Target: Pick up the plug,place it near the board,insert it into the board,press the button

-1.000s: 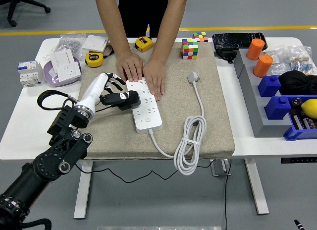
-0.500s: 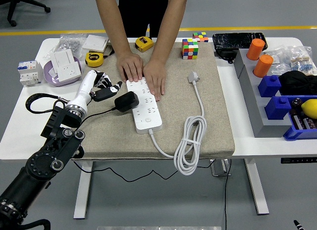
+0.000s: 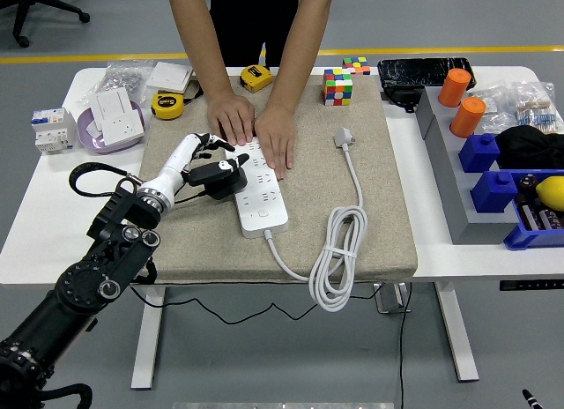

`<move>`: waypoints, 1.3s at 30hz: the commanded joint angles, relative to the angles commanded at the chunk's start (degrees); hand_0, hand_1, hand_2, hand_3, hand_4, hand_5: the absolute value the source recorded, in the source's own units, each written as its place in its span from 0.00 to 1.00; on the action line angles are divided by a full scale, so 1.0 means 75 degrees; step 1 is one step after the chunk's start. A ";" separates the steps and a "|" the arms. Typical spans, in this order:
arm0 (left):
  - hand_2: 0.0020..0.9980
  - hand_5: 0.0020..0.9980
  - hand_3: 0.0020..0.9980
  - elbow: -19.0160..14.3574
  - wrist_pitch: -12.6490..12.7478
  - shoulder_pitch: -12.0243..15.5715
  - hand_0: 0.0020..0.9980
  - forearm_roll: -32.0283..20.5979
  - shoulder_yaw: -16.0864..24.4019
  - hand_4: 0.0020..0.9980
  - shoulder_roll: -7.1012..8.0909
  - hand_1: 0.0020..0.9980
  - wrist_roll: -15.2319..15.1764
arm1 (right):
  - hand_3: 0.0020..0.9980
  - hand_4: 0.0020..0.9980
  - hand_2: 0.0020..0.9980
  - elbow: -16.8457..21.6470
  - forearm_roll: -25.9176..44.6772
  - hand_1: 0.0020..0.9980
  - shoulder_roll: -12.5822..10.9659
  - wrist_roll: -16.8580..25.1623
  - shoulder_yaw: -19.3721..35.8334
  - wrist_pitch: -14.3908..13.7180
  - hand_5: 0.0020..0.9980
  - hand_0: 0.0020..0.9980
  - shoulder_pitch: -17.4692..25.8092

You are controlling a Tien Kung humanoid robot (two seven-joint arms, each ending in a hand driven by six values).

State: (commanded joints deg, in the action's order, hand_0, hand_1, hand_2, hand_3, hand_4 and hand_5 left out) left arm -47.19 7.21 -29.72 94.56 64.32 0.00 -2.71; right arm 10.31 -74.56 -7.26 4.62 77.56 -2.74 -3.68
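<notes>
A white power strip (image 3: 261, 194) lies on the beige mat (image 3: 308, 206), its round button (image 3: 263, 213) near the close end. A person at the far side presses both hands (image 3: 256, 125) flat on the strip's far end. The black plug (image 3: 222, 178) sits at the strip's left edge, partly over its sockets. My left hand (image 3: 211, 162) reaches in from the lower left, fingers curled over the plug's top and side. The plug's prongs are hidden.
The strip's white cable (image 3: 339, 250) lies coiled at the mat's front, its plug end (image 3: 344, 137) further back. Rubik's cubes (image 3: 337, 85), tape measures (image 3: 167, 105) and a purple bowl (image 3: 107, 131) stand behind. A grey bin (image 3: 445, 162) with blue blocks lies at the right.
My left hand drew back to the left off the plug, leaving it against the strip, then came back open over it. The person's hands stayed put.
</notes>
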 joint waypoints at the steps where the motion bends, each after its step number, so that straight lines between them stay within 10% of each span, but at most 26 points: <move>1: 0.85 0.54 0.86 0.0066 0.0001 -0.0021 0.87 0.0066 -0.0110 1.00 0.0000 0.92 0.0023 | 0.79 1.00 0.78 0.0000 -0.0007 0.85 0.0000 -0.0002 0.0011 -0.0001 1.00 0.96 -0.0001; 3: 0.85 0.54 0.86 0.0157 0.0015 -0.0049 0.87 0.0188 -0.0295 1.00 0.0000 0.92 0.0067 | 0.79 1.00 0.78 0.0000 -0.0019 0.85 -0.0002 -0.0004 0.0024 -0.0001 1.00 0.96 0.0001; 4: 0.78 0.32 0.79 0.0203 0.0036 -0.0055 0.84 0.0325 -0.0372 1.00 0.0000 0.87 0.0102 | 0.79 1.00 0.78 0.0000 -0.0021 0.85 -0.0001 -0.0005 0.0028 -0.0002 1.00 0.96 0.0003; 9: 0.78 0.32 0.79 0.0262 0.0223 -0.0055 0.84 0.1021 -0.0584 1.00 0.0000 0.87 0.0283 | 0.79 1.00 0.78 0.0000 -0.0024 0.85 -0.0004 -0.0003 0.0041 -0.0008 1.00 0.96 0.0006; 10: 0.58 0.08 0.58 0.0260 0.0273 -0.0058 0.70 0.1171 -0.0635 0.99 0.0000 0.69 0.0329 | 0.79 1.00 0.78 0.0000 -0.0023 0.85 -0.0005 -0.0003 0.0042 -0.0008 1.00 0.96 0.0006; 16: 0.58 0.08 0.58 0.0237 0.0703 -0.0079 0.70 0.1687 -0.0727 0.99 0.0000 0.69 0.0406 | 0.79 1.00 0.78 0.0000 -0.0004 0.85 -0.0009 0.0002 0.0036 -0.0011 1.00 0.96 0.0001; 17: 0.50 0.02 0.53 0.0238 0.0754 -0.0087 0.45 0.1742 -0.0731 0.72 0.0000 0.50 0.0408 | 0.79 1.00 0.78 0.0000 -0.0005 0.85 -0.0010 0.0002 0.0037 -0.0011 1.00 0.96 0.0000; 39: 0.37 0.06 0.45 0.0235 0.1131 -0.0023 0.37 0.0968 -0.0693 0.67 0.0000 0.40 0.0147 | 0.79 1.00 0.78 0.0000 -0.0040 0.85 -0.0023 0.0001 0.0024 -0.0007 1.00 0.96 0.0037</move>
State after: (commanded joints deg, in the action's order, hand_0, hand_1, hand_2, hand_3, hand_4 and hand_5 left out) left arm -45.42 15.69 -29.89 101.82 59.11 0.00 -1.60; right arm 10.31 -74.86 -7.43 4.63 77.74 -2.79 -3.40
